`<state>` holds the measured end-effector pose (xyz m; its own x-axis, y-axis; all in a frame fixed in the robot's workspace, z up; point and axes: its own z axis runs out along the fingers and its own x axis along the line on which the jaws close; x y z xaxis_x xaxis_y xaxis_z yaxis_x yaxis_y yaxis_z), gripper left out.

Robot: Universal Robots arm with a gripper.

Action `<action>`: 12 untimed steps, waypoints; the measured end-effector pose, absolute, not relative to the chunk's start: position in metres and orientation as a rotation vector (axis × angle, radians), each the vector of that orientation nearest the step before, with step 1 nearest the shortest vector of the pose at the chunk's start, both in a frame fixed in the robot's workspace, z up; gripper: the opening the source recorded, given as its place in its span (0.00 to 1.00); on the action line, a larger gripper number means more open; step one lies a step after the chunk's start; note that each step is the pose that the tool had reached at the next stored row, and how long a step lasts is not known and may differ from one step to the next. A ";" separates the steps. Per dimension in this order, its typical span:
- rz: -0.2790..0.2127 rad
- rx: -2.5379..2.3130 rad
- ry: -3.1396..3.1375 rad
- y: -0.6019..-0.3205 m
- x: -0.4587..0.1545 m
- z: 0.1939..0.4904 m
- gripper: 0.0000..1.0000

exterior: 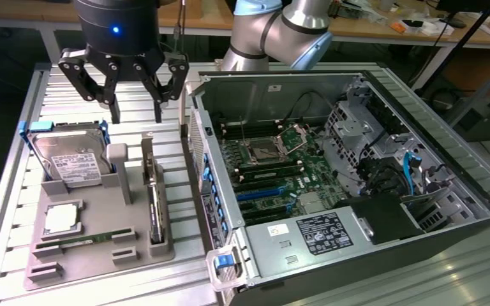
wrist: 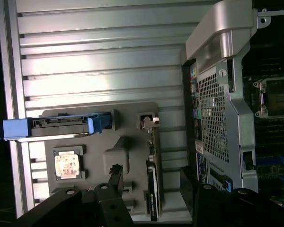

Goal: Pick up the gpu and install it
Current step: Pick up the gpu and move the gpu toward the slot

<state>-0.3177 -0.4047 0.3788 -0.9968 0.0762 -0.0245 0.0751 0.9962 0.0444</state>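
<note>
Gripper: black multi-fingered gripper [exterior: 136, 109] on the silver-and-blue jointed arm [exterior: 279, 30] hangs in the air over the far end of the parts holder. Jaws are spread wide and released, with nothing between them. No contact with any part.

Task thing: the gpu [exterior: 154, 204], a flat green circuit-board card with a black shroud and a silver metal end bracket, stands on its long edge in a slot of the grey moulded plastic holder [exterior: 109, 213]. It sits on the side of the holder nearest the computer case and is not installed. In the wrist view the card shows edge-on, lying between the dark fingers [wrist: 114, 177] and below them.

Other parts in the same holder:
- silver hard drive with white label and blue clips [exterior: 71, 159], upright at the far end, towards the exterior view's left of the gpu
- square silver processor chip [exterior: 62, 220], flat in its recess
- thin narrow green memory stick [exterior: 83, 240], standing on its long edge near the front edge

Holder rests on the ribbed aluminium table [exterior: 11, 191]. Just beside it, on the exterior view's right, lies the open dark-grey metal computer case [exterior: 270, 89], side panel off, with the green motherboard [exterior: 270, 172] exposed inside.
</note>
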 end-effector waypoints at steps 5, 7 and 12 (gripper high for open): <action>0.068 0.118 3.112 -0.405 -0.317 0.376 0.60; 0.068 0.118 3.112 -0.405 -0.316 0.374 0.60; 0.067 0.118 3.113 -0.406 -0.315 0.373 0.60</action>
